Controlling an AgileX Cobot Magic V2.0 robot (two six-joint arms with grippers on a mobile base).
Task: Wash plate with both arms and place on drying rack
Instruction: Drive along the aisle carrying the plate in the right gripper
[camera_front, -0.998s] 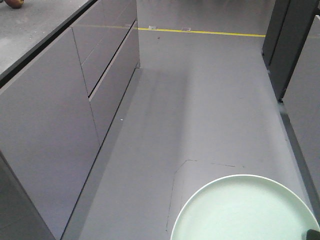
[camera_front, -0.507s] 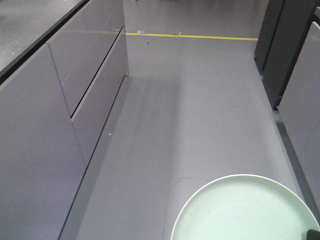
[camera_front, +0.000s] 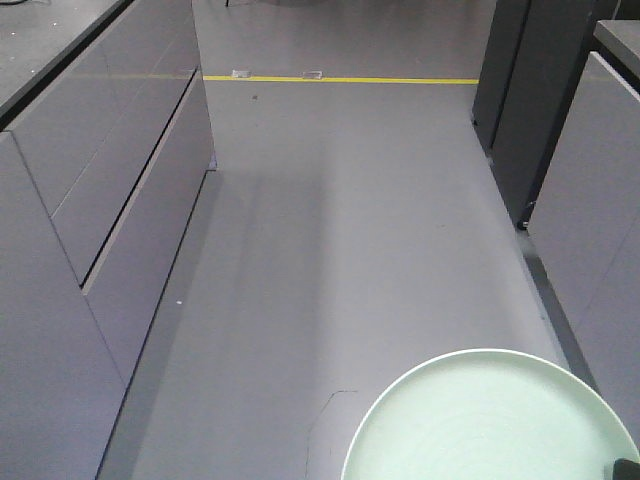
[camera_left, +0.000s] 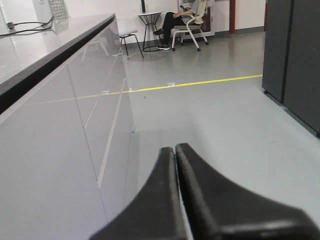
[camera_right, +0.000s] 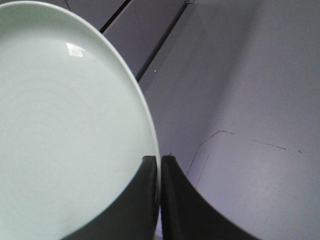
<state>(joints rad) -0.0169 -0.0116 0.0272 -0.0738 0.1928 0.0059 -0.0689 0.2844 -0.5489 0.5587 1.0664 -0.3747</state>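
— At the lower right of the front view the plate (camera_front: 490, 420) is hanging above the floor (camera_front: 350, 250). What is gripping it?
— The right tool (camera_right: 159, 190) is pinching its rim, its fingers nearly together with only the rim between them. The left tool (camera_left: 175, 190) is riding pressed shut with nothing in it, beside the bench (camera_left: 45, 50).
— So which step is running?
— I am judging it as carrying. The drying rack is not showing in any view, nor is any place for washing, so the next move is calling for driving on with the plate level and the pinch firm.
— Is anything differing from a second ago?
— The cabinets (camera_front: 100, 200) are sliding off leftward and the yellow line (camera_front: 340, 79) is lying level instead of slanting. The plate is sitting in the same corner of the frame.
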